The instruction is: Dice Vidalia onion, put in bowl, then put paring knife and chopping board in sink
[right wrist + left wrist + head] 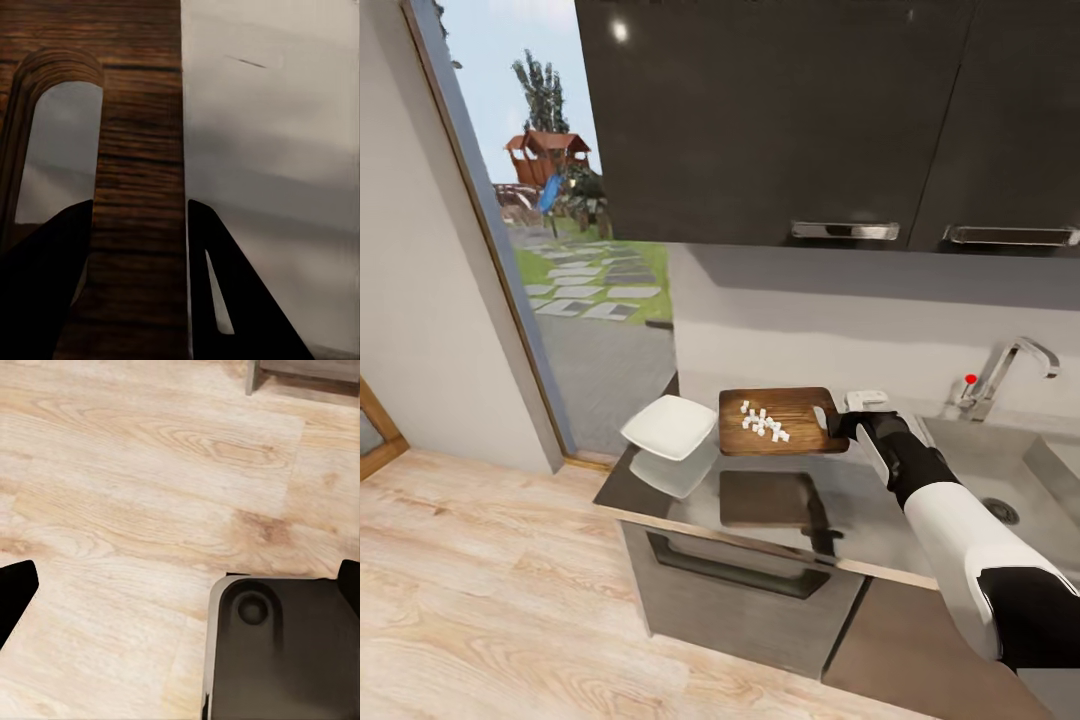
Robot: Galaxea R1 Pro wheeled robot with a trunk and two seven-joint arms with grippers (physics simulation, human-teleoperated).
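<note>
The handle end of the chopping board (784, 421) is pinched between the right gripper (139, 247) jaws, with the diced onion (763, 421) heaped on the board just beside the bowl (669, 427). The transfer step is judged under way: next, the board must be moved and tilted over the bowl. The left gripper (180, 585) jaws are seen spread above the floor (150, 480).

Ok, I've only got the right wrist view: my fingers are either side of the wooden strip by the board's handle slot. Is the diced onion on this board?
Observer: Yes. The diced onion lies as a loose cluster of white cubes near the middle of the chopping board, away from the right gripper at the handle end.
Operator: And where is the bowl from here?
Observer: The bowl sits on the countertop just past the board's far end, on the window side and opposite the sink. It looks empty.
</note>
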